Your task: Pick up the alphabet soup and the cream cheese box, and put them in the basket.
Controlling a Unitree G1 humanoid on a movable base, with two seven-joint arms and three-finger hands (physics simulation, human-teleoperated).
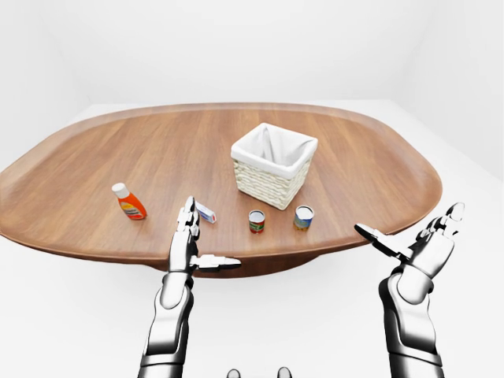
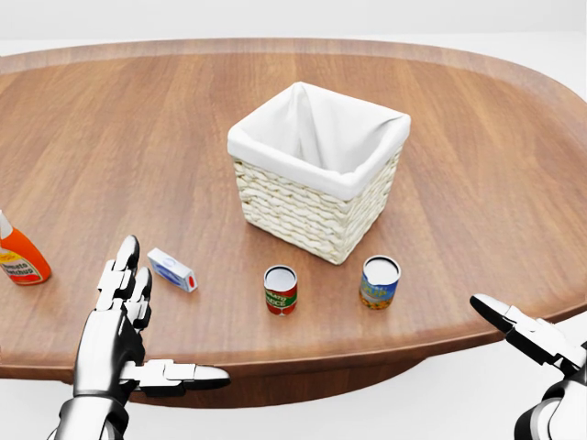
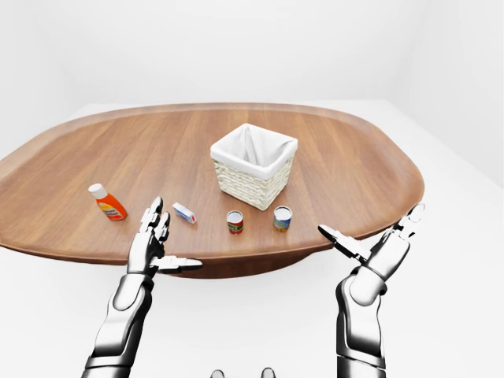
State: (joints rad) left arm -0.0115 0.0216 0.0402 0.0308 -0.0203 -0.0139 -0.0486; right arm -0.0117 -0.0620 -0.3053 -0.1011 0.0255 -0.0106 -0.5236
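Observation:
Two small cans stand on the wooden table below the basket in the head view: a red-and-green can (image 2: 281,290) and a blue-and-yellow can (image 2: 380,281); I cannot read which one is the alphabet soup. The cream cheese box (image 2: 172,269), small, blue and white, lies left of the cans. The woven basket (image 2: 303,215) with a white liner stands upright just above the cans. My left hand (image 1: 211,235) is open at the table's near edge, just below the box and not touching it. My right hand (image 1: 409,222) is open and empty off the table's lower right edge.
An orange sauce bottle (image 2: 20,258) with a white cap stands at the left of the oval table (image 2: 459,119). The table's rim runs under both hands. White floor and walls surround the table.

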